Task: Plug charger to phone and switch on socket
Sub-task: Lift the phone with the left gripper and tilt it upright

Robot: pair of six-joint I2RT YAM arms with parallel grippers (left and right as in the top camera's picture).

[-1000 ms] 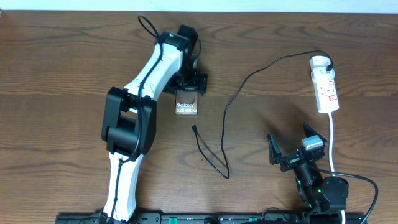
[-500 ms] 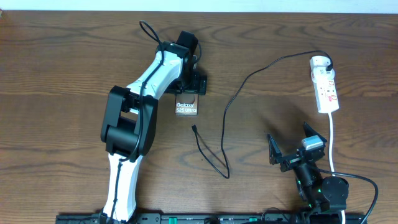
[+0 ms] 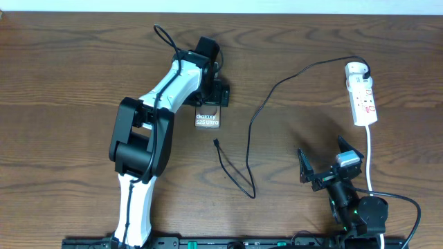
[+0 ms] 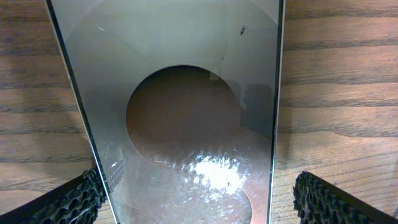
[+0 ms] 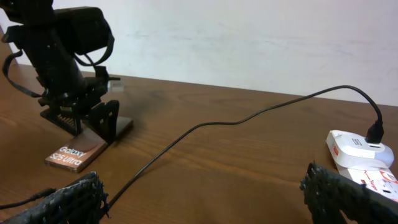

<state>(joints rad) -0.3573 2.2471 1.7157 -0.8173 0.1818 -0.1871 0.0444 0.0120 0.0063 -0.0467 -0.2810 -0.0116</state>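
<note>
Right now the left tool (image 3: 210, 102) is reached out over the far-middle part of the wooden counter (image 3: 69, 69), its jaws spread as wide as they go and standing either side of the phone (image 3: 208, 120). They straddle it rather than clamp it. In the wrist view one ridged finger (image 4: 78, 196) sits just beside the phone's left edge, while the other is clearly apart from the right edge. The phone lies flat on the counter with its "Galaxy S25 Ultra" lettering facing up, and the end nearer the robot pokes out from under the tool. Just in front of that end lies the connector (image 3: 216, 142), close to the phone but not touching it and not plugged in. From there the charger (image 3: 250, 131) loops toward the front of the counter, doubles back and climbs in a long curve to the black plug (image 3: 365, 69), which sits in the far end of the socket (image 3: 363, 97). The socket lies along the right side of the counter, well apart from the phone, with its white cord (image 3: 369, 152) trailing toward the front edge. Whether its switches are on I cannot make out. Down at the front right, the right tool (image 3: 325, 162) hangs near that cord with its jaws fully apart and nothing between them.
</note>
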